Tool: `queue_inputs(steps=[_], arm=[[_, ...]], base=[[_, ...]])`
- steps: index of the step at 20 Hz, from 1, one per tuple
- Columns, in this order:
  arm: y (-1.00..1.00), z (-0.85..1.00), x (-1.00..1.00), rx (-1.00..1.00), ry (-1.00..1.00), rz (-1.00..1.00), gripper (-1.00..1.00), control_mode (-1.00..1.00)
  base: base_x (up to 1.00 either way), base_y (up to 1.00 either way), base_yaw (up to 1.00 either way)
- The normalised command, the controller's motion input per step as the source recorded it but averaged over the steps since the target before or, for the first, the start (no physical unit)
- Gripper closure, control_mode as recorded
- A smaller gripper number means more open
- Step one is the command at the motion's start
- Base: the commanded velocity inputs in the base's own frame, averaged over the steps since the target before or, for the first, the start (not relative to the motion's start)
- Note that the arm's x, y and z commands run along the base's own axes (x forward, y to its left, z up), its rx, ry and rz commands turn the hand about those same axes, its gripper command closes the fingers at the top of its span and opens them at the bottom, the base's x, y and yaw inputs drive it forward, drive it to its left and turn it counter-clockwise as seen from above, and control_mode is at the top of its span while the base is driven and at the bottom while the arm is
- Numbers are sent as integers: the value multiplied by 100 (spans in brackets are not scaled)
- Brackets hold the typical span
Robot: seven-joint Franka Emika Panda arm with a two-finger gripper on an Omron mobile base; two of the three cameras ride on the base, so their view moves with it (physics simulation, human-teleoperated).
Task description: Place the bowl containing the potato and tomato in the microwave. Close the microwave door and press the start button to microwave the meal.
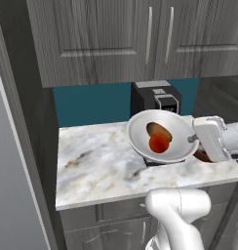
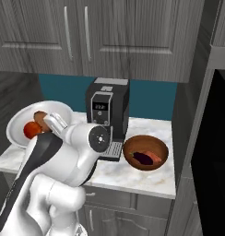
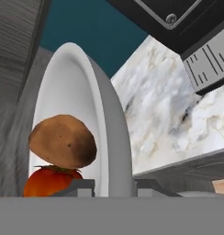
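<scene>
Gripper pinches the rim of the bowl, mid-frame, lifted and tilted, potato and tomato inside; microwave, far right, unloaded, door and start button remain

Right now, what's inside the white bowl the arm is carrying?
The bowl holds a brown potato and a red tomato, touching each other. In the hand view the tool grips the rim, and the tomato's lower part is covered.
</scene>
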Motion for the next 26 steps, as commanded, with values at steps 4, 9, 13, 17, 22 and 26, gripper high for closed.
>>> queue_inputs(steps=[4, 9, 13, 17, 22, 26], arm=[[-6, 0, -63, 0, -2, -15, 100, -100], [-2, -11, -94, 0, -13, -24, 100, -100], [4, 0, 4, 0, -6, -30, 100, -100], [1, 0, 30, 0, 0, -15, 100, -100], [0, 0, 23, 0, 0, 0, 100, -100], [1, 0, 9, 0, 0, -1, 100, -100]], base=[[0, 0, 0], [0, 0, 0], [0, 0, 0], [0, 0, 0], [0, 0, 0], [0, 0, 0]])
